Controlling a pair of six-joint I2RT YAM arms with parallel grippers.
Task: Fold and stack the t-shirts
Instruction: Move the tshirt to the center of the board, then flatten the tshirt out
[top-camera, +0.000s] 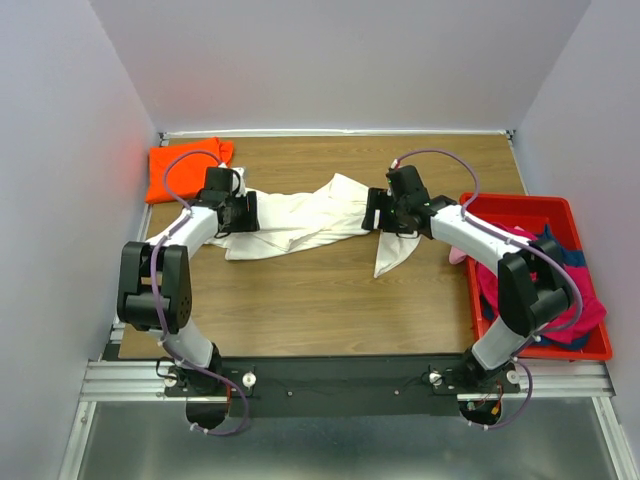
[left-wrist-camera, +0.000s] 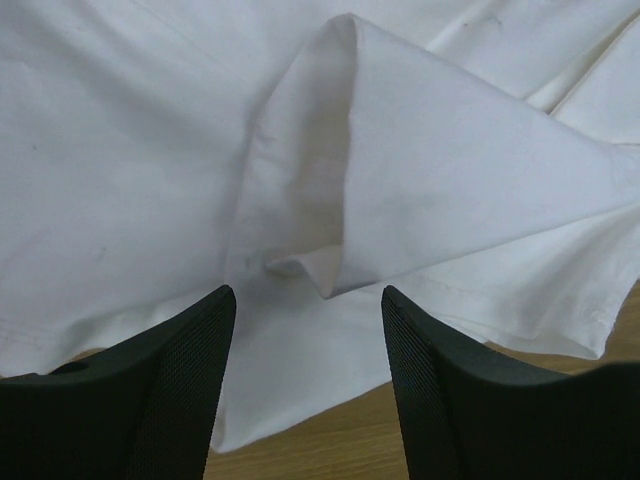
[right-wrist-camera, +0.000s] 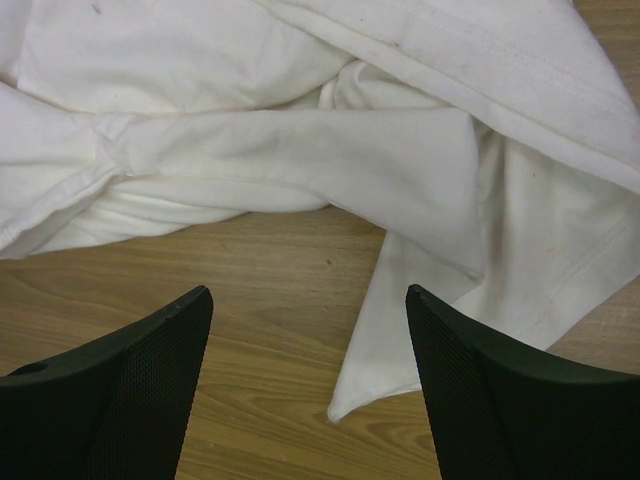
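I am hovering my left pincer (left-wrist-camera: 308, 300) low, jaws apart on either side of a raised fold of the cream-white t-shirt (left-wrist-camera: 450, 180), so that fold can be pinched; nothing is gripped yet; my right pincer (right-wrist-camera: 310, 300) is hanging open too, over the shirt's loose corner; the shirt is lying crumpled mid-table between both arms, where either can reach it; the orange t-shirt (top-camera: 185, 170) is sitting folded at the far left corner, probably starting the stack; other shirts (top-camera: 590, 310) are waiting in the red bin (top-camera: 520, 203).
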